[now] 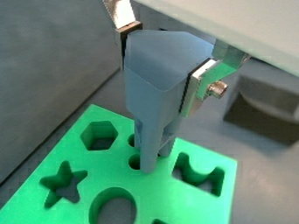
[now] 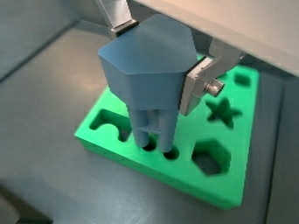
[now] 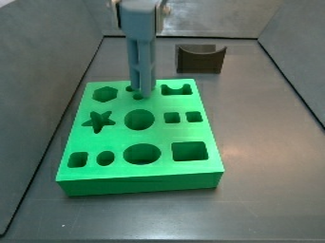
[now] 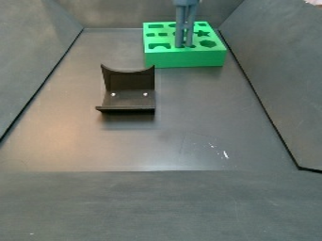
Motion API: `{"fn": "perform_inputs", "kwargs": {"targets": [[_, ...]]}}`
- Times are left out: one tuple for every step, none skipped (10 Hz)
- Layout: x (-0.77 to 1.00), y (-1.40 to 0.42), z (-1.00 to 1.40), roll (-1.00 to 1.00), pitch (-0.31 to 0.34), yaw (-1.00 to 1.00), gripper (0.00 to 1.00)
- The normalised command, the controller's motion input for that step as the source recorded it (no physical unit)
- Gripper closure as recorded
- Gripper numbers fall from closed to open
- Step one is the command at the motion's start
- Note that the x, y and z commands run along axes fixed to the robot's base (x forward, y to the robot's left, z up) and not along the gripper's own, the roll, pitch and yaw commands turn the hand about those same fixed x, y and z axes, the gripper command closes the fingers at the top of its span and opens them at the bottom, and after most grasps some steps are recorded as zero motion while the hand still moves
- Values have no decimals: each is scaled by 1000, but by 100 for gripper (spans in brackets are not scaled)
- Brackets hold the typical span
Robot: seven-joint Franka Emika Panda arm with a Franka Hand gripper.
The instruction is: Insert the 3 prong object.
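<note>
My gripper (image 1: 162, 59) is shut on a blue three-prong piece (image 1: 156, 87), held upright with its prongs down. The silver fingers (image 1: 201, 80) clamp its flat sides in both wrist views, and it also shows in a wrist view (image 2: 142, 83). The prong tips are close to small round holes in the green shape-sorter block (image 1: 70, 149), near its far edge between the hexagon hole (image 1: 100, 134) and the arch-shaped hole (image 1: 198, 171). In a side view the piece (image 3: 136, 62) stands on the block (image 3: 191, 166) at the back. In a side view (image 4: 185, 19) the piece stands over the block (image 4: 208, 56).
The dark fixture (image 4: 126, 91) stands on the grey floor, apart from the block; it also shows in a side view (image 3: 200, 58). The block has star (image 3: 99, 121), round (image 3: 140, 153) and square (image 3: 188, 150) holes. Grey walls enclose the floor.
</note>
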Motion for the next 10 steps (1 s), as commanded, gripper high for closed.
{"fn": "perform_inputs", "kwargs": {"targets": [[-129,0,-189,120,93,-694,100],[-71,0,-151,129,119,-677,100],[-257,0,-189,147,86,-580,100],[-340,-6,-200,159,16,-289,100],[0,-86,-409,73,0,-66,100],[254,-51,-714,0,-89,0,100],[277,0,-803,-157,-109,0,100],[303,40,-746,-183,-80,-23,100],[306,129,-591,-240,-41,-177,100],[51,0,-206,0,-61,0,100]]}}
